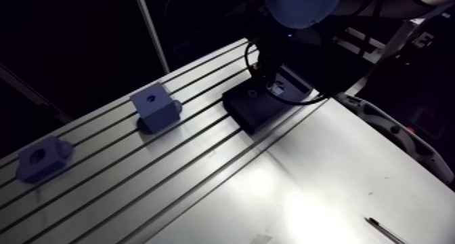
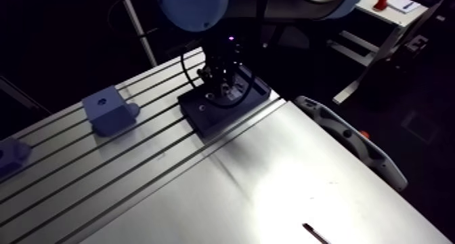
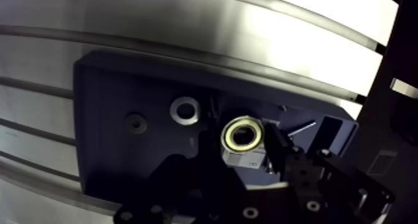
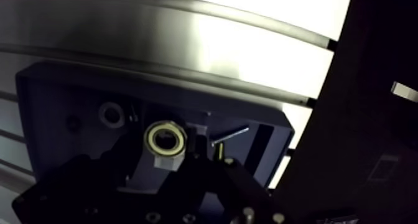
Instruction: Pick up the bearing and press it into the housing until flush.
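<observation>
In the wrist view the bearing (image 3: 242, 134), a metal ring with a yellowish inner race, sits between my gripper's (image 3: 242, 149) two dark fingers, which press against its sides. It is just above the dark tray (image 3: 118, 89). In the arm view the gripper (image 1: 274, 84) stands over that tray (image 1: 250, 114) at the table's far side. A blue housing block (image 1: 156, 108) with a hole in its top stands on the slotted table left of the tray. A second blue block (image 1: 42, 158) lies further left.
On the tray lie a pale washer-like ring (image 3: 185, 110), a small dark ring (image 3: 135, 122) and a thin metal pin (image 3: 303, 127). A thin dark pen-like rod (image 1: 382, 230) lies on the smooth plate near the front. A grey curved part (image 1: 399, 131) lines the table's right edge.
</observation>
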Robot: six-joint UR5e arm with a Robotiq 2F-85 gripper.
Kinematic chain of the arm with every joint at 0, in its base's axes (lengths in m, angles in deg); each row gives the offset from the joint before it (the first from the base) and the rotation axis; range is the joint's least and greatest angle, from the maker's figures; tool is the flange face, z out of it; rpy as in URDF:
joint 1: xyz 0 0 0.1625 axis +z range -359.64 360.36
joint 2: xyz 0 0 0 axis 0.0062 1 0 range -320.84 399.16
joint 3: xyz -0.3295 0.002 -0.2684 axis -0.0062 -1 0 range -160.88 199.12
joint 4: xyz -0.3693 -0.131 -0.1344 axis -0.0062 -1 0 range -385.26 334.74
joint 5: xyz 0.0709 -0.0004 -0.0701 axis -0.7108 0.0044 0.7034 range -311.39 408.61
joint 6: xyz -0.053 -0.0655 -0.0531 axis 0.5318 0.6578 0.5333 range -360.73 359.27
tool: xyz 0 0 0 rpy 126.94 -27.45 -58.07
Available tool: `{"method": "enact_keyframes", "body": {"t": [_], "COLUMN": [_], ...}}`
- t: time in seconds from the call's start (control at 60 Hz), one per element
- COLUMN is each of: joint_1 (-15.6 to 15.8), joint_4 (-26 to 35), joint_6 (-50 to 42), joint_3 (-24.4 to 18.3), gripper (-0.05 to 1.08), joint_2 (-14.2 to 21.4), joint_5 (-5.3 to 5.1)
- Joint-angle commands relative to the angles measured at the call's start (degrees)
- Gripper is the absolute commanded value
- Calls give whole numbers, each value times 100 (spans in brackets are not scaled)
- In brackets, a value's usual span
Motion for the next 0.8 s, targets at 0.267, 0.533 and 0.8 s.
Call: {"method": "enact_keyframes", "body": {"t": [0.267, 0.533, 0.8], "joint_1": [0, 0, 0], "joint_4": [0, -9, 0], "joint_6": [0, 0, 0], "joint_3": [1, 3, 10], "gripper": [54, 57, 58], "joint_2": [0, 0, 0], "joint_5": [-1, 6, 6]}}
